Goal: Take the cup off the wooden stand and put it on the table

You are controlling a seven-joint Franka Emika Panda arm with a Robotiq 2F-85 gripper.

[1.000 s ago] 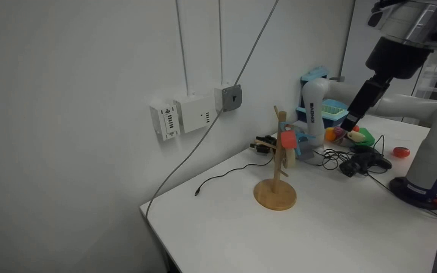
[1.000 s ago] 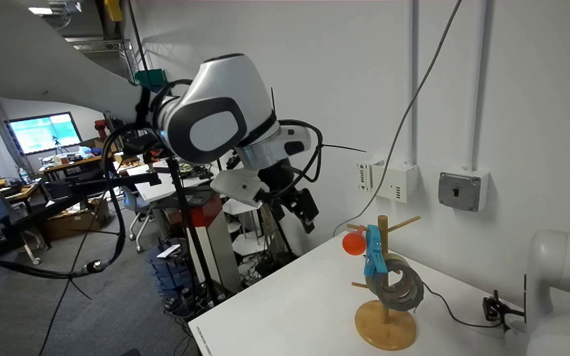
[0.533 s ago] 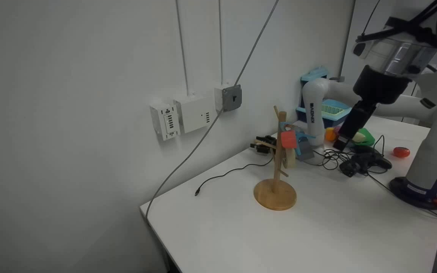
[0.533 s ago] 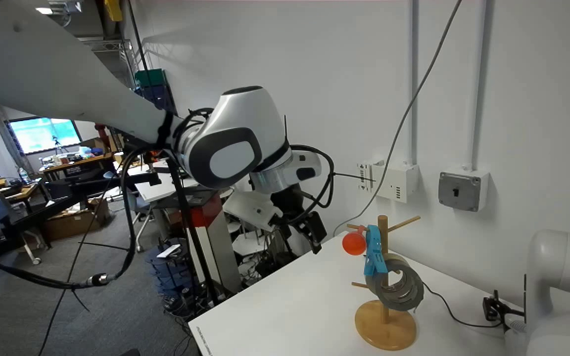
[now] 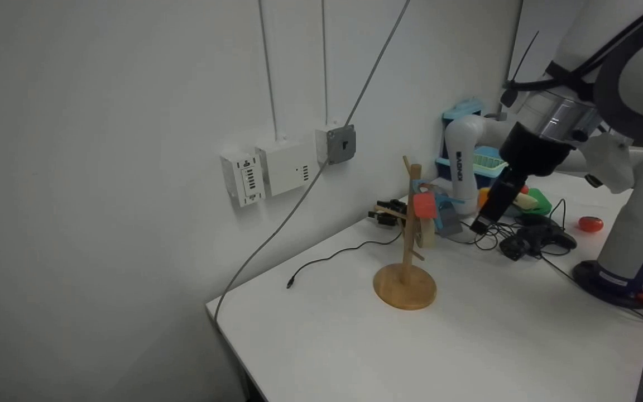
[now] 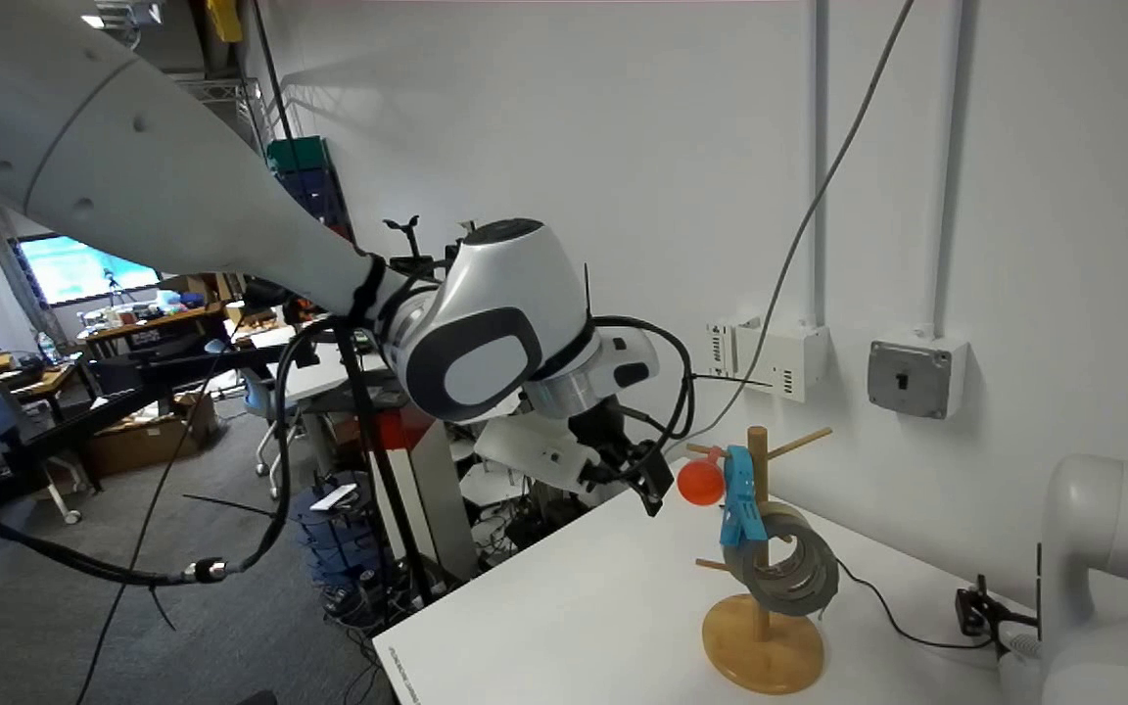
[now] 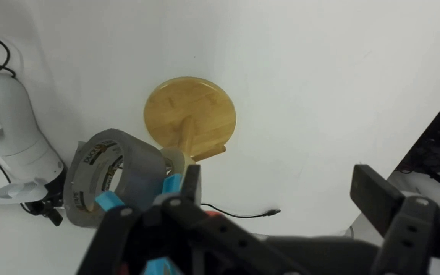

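- The red-orange cup [image 6: 701, 483] hangs from an upper peg of the wooden stand [image 5: 404, 286], whose round base rests on the desk [image 5: 466, 346].
- A light blue item [image 6: 741, 499] hangs on the stand between the cup and a roll of gray tape [image 7: 145, 173].
- Both exterior views show the cup well; in the wrist view probably just a red sliver of it shows, near the stand's post.
- An exterior view shows a round red item [image 5: 590, 224] and a green item [image 5: 542, 204] well apart from the stand, outside the wrist view.
- The wrist view, looking down on the stand, reveals DUCK and TAPE printed inside the gray tape.
- KINOVA is lettered on a pale arm [image 5: 466, 188], to the stand's right in an exterior view.
- A line of print [image 6: 402, 674] on the desk, left of the stand in an exterior view, is too small to read.
- The robot arm [image 6: 270, 220] slopes down toward the stand, wrist bent, its fingers [image 7: 376, 196] slanting downward near the stand and apart from the cup.
- The fingers stand wide apart; through their gap show the desk and the end of a black cable [image 7: 271, 212].
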